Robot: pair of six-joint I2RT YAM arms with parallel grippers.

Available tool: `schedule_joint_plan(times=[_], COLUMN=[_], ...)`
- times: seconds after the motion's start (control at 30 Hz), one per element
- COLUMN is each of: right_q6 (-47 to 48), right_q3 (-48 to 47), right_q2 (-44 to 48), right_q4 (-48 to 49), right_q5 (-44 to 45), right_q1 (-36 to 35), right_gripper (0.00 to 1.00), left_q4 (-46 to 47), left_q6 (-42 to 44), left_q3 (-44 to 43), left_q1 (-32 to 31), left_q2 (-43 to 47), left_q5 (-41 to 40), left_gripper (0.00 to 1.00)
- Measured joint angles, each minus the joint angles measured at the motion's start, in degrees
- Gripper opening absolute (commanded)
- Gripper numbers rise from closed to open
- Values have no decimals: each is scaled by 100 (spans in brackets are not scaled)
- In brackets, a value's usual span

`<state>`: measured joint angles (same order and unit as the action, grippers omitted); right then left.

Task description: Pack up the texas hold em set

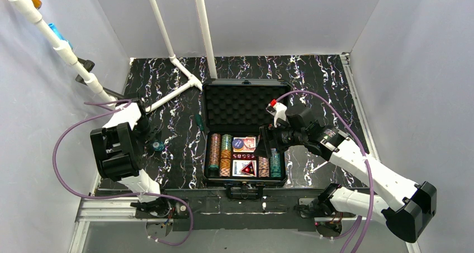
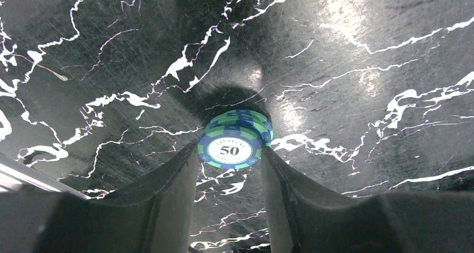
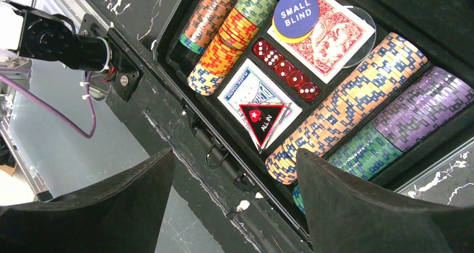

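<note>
The black hard case [image 1: 237,110] lies open at the table's centre. Only the right wrist view reads its contents: a "SMALL BLIND" disc [image 3: 295,12], an "ALL IN" triangle piece [image 3: 261,119] and red dice [image 3: 286,70]. The right gripper [image 3: 235,158] hangs above them, fingers wide apart. At the case's nine o'clock, the left gripper [image 2: 229,152] clamps a green-blue chip [image 2: 235,138]. Its "50" shows in the left wrist view alone.

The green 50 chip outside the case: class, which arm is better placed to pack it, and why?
Left. The left gripper grips the 50 chip at its fingertips; the right gripper hangs open and empty over the case.
</note>
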<state>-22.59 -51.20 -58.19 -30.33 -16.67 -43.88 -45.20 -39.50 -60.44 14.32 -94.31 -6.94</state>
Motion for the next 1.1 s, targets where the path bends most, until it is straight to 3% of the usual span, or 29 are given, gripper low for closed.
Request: schedule_joint_plan(times=[0.17,0.4,0.5,0.7,0.87,1.1], right_q6=[0,0,0,0,0,2], right_q3=[0,0,0,0,0,0], right_q2=[0,0,0,-2,-2,-2], right_q4=[0,0,0,2,2,2], right_q5=[0,0,0,-2,-2,0], right_q1=[0,0,0,0,0,0], right_gripper=[86,86,86,86,86,86], left_q4=[1,-6,-25,-117,-258,-280], left_q6=[44,78,97,118,23,-230], left_q3=[-43,-60,-60,-60,-128,-382], left_q1=[13,16,18,20,94,197], left_q2=[-10,-12,-11,9,-2,-313], left_q5=[11,16,16,13,94,193], left_gripper=[46,69,75,98,97,87])
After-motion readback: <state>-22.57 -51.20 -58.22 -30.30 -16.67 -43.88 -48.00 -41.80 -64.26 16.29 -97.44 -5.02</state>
